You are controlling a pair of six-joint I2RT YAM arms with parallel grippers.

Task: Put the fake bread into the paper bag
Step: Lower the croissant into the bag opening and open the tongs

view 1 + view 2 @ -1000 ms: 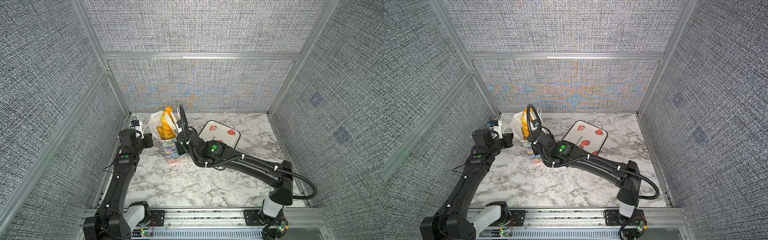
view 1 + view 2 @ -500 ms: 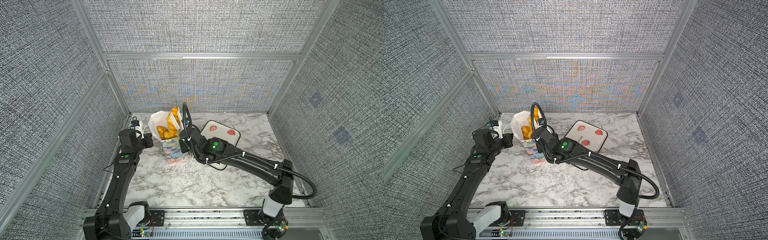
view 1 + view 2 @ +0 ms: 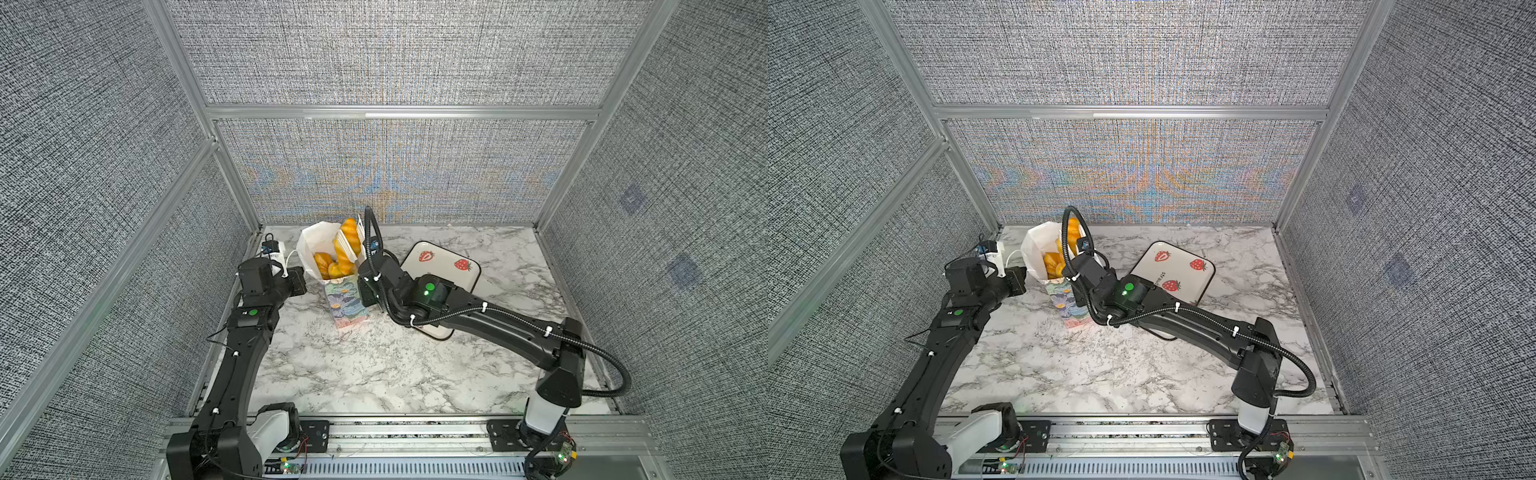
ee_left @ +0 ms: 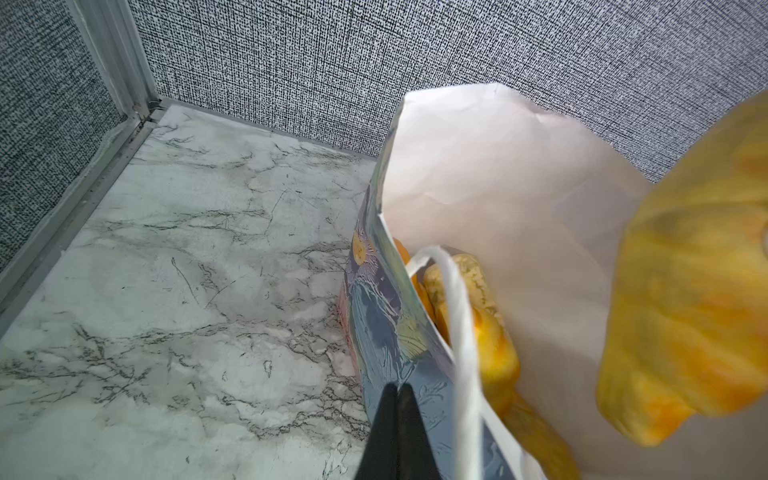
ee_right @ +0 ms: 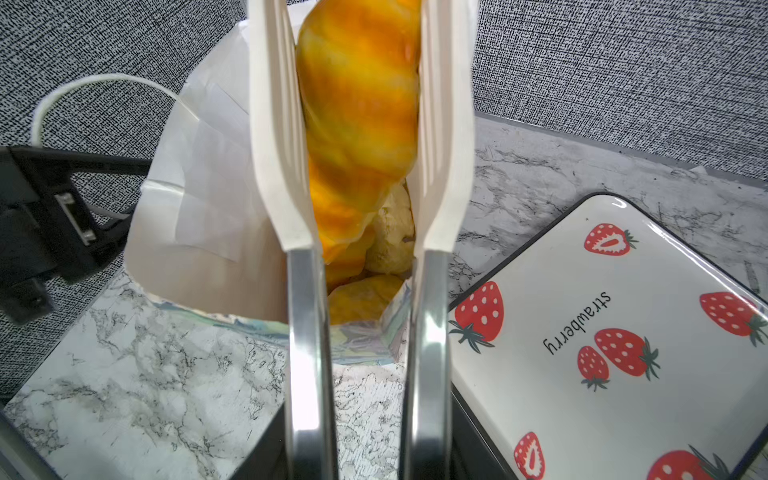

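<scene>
left gripper [image 4: 395,411] pinched closed; right gripper [image 3: 364,276] gripping, arm stretched leftward.

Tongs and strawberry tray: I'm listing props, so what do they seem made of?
Tongs: matte white slotted tips, probably plastic, on mirror-bright metal arms. Strawberry tray: glossy white with highlights and a black rim, perhaps glazed ceramic or melamine.

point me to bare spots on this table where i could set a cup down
Free: the front middle between left arm and right arm; the back right corner beyond the strawberry tray; the back left corner beside the paper bag. Crowded: the bag's mouth, where left pincer, right pincer, tongs and fake bread meet.
</scene>
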